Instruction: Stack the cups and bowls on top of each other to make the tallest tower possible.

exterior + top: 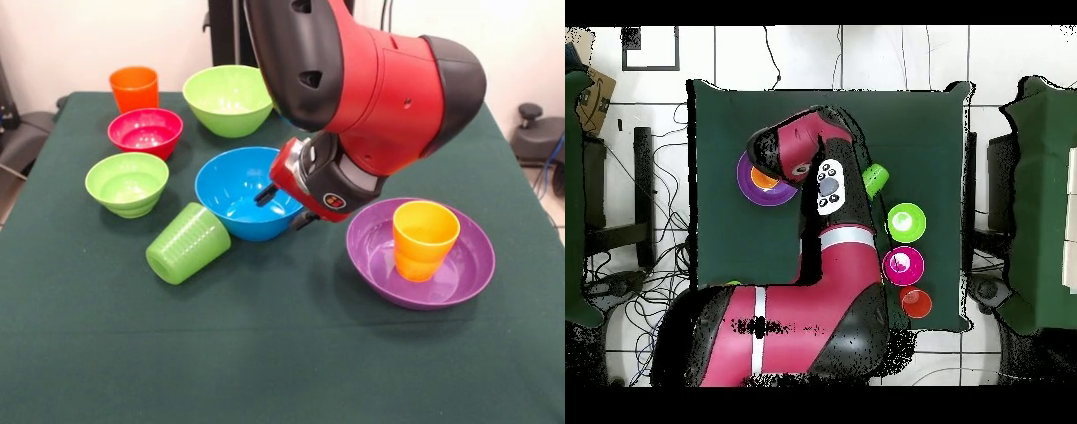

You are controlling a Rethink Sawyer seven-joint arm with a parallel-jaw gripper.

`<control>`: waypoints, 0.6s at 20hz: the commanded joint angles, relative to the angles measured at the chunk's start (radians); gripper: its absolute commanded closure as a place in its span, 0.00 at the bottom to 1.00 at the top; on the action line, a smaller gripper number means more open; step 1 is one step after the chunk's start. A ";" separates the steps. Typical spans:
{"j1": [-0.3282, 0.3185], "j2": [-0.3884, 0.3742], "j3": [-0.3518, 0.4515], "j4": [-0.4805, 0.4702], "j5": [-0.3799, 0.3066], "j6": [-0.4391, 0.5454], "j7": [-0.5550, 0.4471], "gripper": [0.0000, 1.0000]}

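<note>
Here, the red and black arm (371,88) reaches low across the green table (282,353), with its gripper (281,205) hanging over the near-right rim of the blue bowl (231,190); two dark tips show beneath the wrist, and they are parted, the gripper open. No pile of more than two pieces is present: the one stack is the orange-yellow cup (424,237) standing upright inside the wide purple bowl (371,252), to the right of the blue bowl in the front view. A ribbed green cup (187,243) lies on its side just left of the blue bowl, its mouth pointing toward that bowl. Behind it the small lime green bowl (127,183) sits upright, with the small red bowl (146,132) beyond it and the orange cup (134,87) upright at the far left corner. The large lime green bowl (228,99) stands at the far side, partly behind the arm. From above, the arm covers the blue bowl; the purple bowl (748,183), green cup (876,179), small lime bowl (905,221), red bowl (903,264) and orange cup (916,302) remain visible.
</note>
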 commanded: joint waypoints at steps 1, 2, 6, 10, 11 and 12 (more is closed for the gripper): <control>-0.003 0.046 0.029 -0.064 0.042 0.053 0.248 0.00; -0.004 0.053 0.029 -0.072 0.046 0.053 0.246 0.00; 0.003 0.066 0.014 -0.081 0.049 0.049 0.249 0.00; 0.004 0.070 0.006 -0.090 0.053 0.051 0.242 0.00; 0.004 0.071 0.004 -0.092 0.054 0.052 0.240 0.00; 0.006 0.071 0.002 -0.087 0.055 0.047 0.243 0.00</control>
